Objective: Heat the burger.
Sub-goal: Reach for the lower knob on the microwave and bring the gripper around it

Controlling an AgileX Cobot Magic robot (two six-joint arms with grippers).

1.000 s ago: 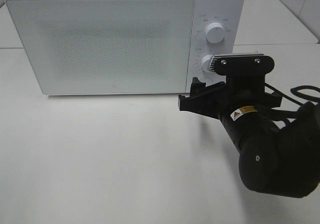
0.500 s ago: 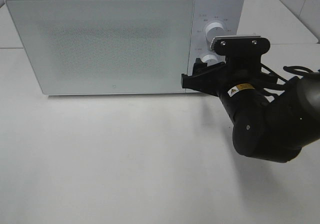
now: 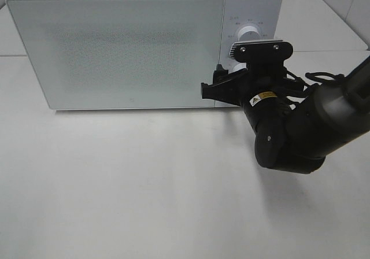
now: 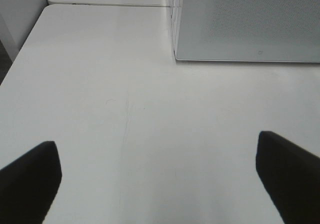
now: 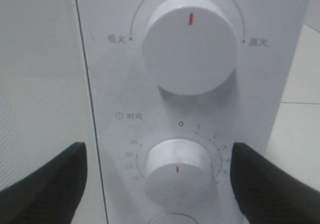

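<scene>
Burger: not in view in any picture. The microwave point(image 3: 115, 45) has its frosted door point(image 3: 121, 16) shut, off to one side of the right claw point(image 5: 157, 181). I judge the burger is inside, but that cannot be confirmed.
Right-hand state: the right claw is spread wide and empty, facing the control panel. The timer knob point(image 5: 177, 171) is straight ahead between its fingers point(image 5: 45, 184), and contact cannot be told. The power knob point(image 5: 190, 44) is just above the timer knob.
Left-hand state: the left claw point(image 4: 160, 179) is spread and empty over the bare table point(image 4: 125, 109). The microwave's front corner is ahead of it, well apart.
Step in hand: probably setting the time, with loading seemingly done.
Next move: close the fingers squarely on the timer knob's rim, then twist from the wrist.
Handling of the burger: likely light and soft. The bun would crush under a firm squeeze, and the stacked layers could slide apart. It may also be warm and limp after heating.
Where to hold: across the sides at the filling line, so that both bun halves are caught, with gentle pressure.
Risk: an off-centre pinch slipping off the smooth knob.
</scene>
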